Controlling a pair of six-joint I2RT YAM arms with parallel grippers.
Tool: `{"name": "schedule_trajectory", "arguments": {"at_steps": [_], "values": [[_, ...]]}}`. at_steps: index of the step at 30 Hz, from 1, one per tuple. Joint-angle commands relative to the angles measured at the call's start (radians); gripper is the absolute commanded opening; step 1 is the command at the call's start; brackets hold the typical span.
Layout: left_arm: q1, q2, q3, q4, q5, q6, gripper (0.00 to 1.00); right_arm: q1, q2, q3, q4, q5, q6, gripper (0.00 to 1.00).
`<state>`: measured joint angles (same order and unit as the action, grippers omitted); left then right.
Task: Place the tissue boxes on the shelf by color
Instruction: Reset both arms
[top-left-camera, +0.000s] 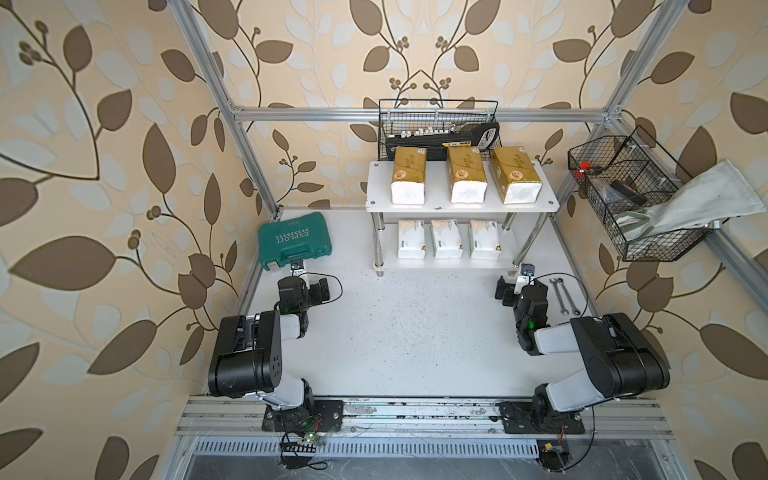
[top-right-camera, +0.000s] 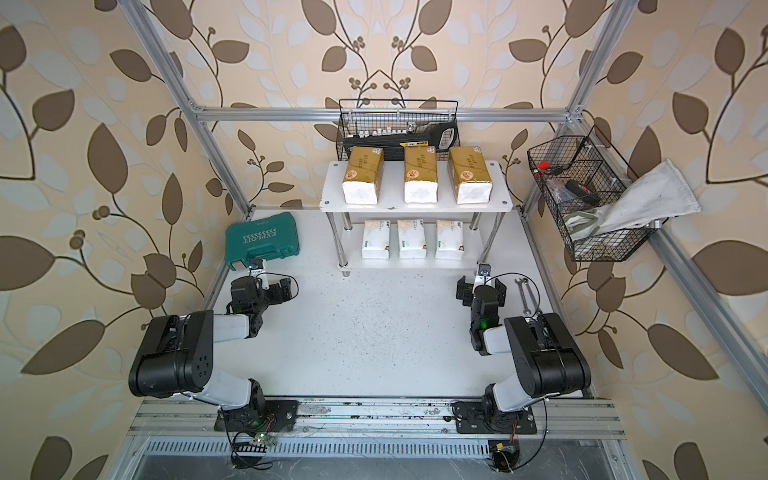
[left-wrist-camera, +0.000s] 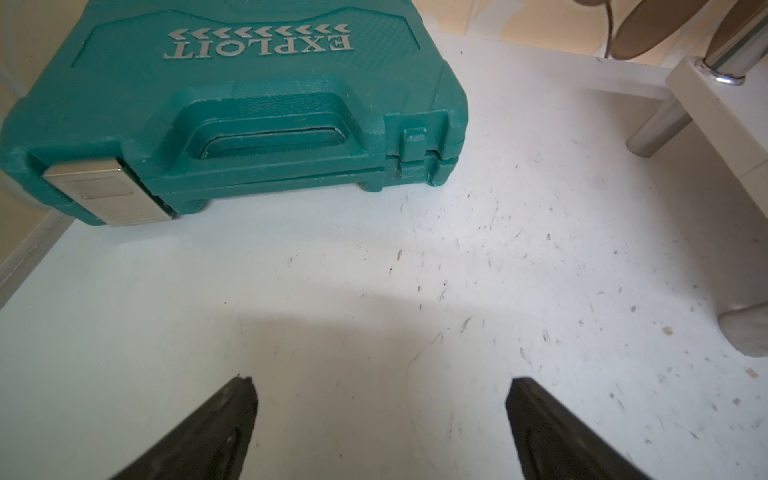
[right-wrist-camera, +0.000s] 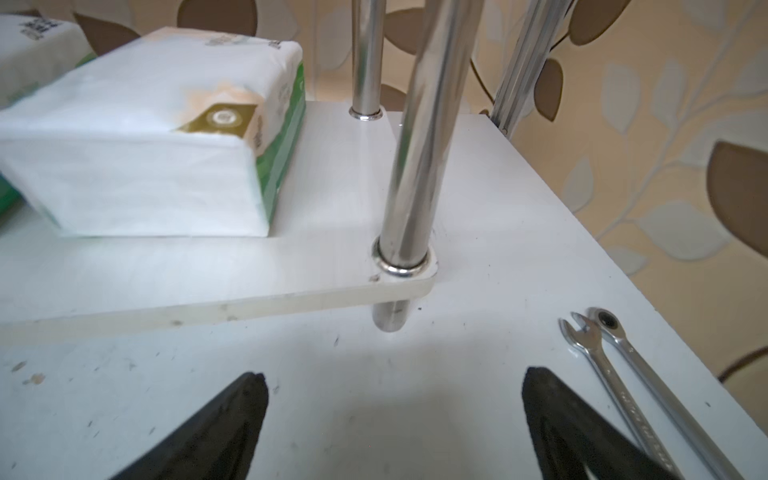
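tissue boxes (top-left-camera: 466, 176) all sit on the shelf (top-left-camera: 379, 195) in both top views: three gold packs (top-right-camera: 419, 174) in a row on the upper board and three white packs (top-right-camera: 410, 245) on the lower one, so the sort looks done to me. my left gripper (top-left-camera: 322, 291) and right gripper (top-left-camera: 505, 289) hang spread and empty over the tabletop (top-left-camera: 415, 332). the gold pack nearest the board's right end lies skewed toward its front edge, and a bump to the shelf could tip it off. the upper board doesn't hide the white packs' far ends. in the left wrist view my fingers (left-wrist-camera: 216, 436) gape over bare tabletop, the teal tool case (left-wrist-camera: 232, 108) just ahead at the far left corner; only a shelf corner shows. in the right wrist view my open fingers face the shelf's front right leg (right-wrist-camera: 415, 145); pushing forward would strike it, or sweep the wrenches (right-wrist-camera: 623, 374) by the right edge. one white pack shows whole, another is cut off, and the upper board is out of view.
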<state>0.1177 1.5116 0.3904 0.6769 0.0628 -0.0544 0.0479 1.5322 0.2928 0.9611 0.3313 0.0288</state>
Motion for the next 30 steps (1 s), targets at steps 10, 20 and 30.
{"name": "schedule_trajectory", "arguments": {"at_steps": [10, 20, 30], "values": [[0.012, -0.008, 0.018, 0.028, 0.071, -0.001, 0.99, -0.016, -0.006, 0.039, -0.031, -0.057, 0.033, 0.99], [0.005, -0.008, 0.015, 0.034, 0.026, -0.011, 0.99, -0.014, -0.012, 0.035, -0.025, -0.058, 0.031, 0.99], [0.004, -0.005, 0.016, 0.031, 0.025, -0.011, 0.99, -0.015, -0.009, 0.037, -0.029, -0.057, 0.031, 0.99]]}}
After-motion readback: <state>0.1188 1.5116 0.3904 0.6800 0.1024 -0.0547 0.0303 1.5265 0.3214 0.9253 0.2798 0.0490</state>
